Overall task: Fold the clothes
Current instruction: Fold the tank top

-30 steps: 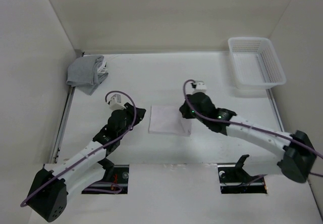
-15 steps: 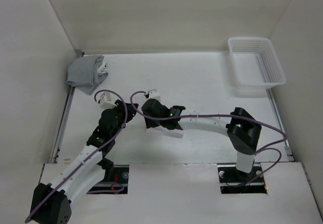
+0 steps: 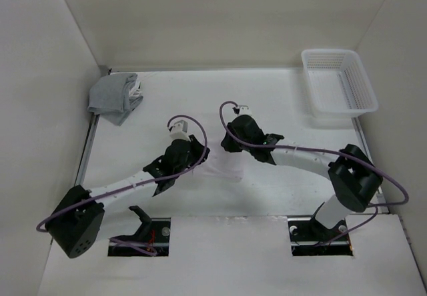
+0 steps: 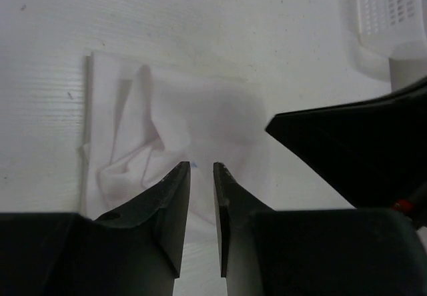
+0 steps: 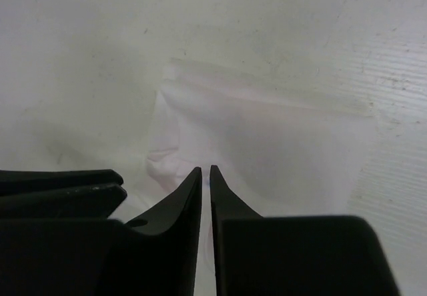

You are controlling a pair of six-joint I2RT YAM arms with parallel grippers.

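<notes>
**Top view.** You have the thin white fabric garment [image 3: 223, 168] lying folded on the white table [image 3: 287, 99]. The left gripper [image 3: 199, 157] sits at the garment's left edge and the right gripper [image 3: 228, 145] at its far edge. A grey cloth bundle [image 3: 117, 96] lies well apart from the garment, far-left. A white plastic mesh basket [image 3: 339, 83] stands well apart, far-right.

**Left wrist view.** The garment [image 4: 180, 119] fills the middle, with creases bunched toward its left side. Your left gripper [image 4: 201, 169] has its tips over the garment's near edge. The jaws are almost together, with a slim gap that shows white cloth. You cannot tell whether fabric is pinched. The right gripper's black body [image 4: 347, 143] is just right of the garment, and the basket [image 4: 393, 9] is beyond it.

**Right wrist view.** The garment [image 5: 267, 129] lies flat, with a small ruck at its near-left corner. Your right gripper [image 5: 205, 171] has its jaws a hair apart, tips at the garment's near edge. A grip cannot be confirmed. The left gripper [image 5: 60, 186] shows just left of the garment.
</notes>
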